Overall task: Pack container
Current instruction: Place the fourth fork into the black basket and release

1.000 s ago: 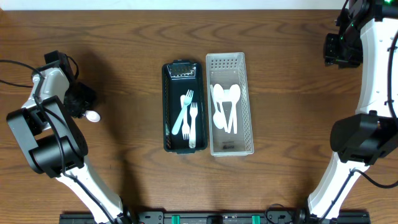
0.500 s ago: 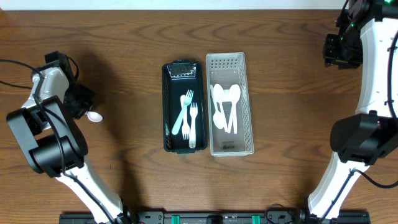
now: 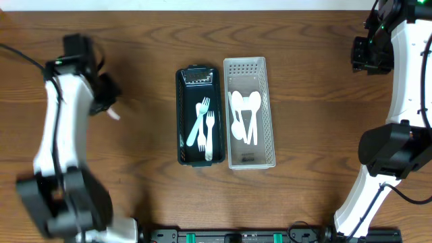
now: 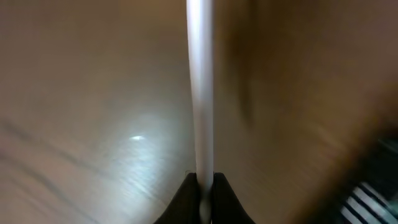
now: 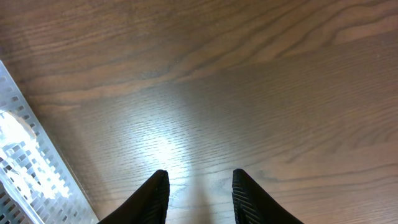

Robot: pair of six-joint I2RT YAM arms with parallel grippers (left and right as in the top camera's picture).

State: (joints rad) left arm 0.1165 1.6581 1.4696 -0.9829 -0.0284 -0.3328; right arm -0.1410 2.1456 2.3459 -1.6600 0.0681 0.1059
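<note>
Left arm (image 3: 57,128) is swinging up off the tabletop (image 3: 148,40), left jaws pinching the white spoon (image 4: 200,93), carrying it toward the black tray (image 3: 179,121) and clear basket (image 3: 244,69); right jaws are staying parted, unmoved.

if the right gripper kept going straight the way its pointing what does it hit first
Probably the bare wooden table: the right gripper points at open wood, with the white basket off to one side of that line. Depth is hard to judge.
</note>
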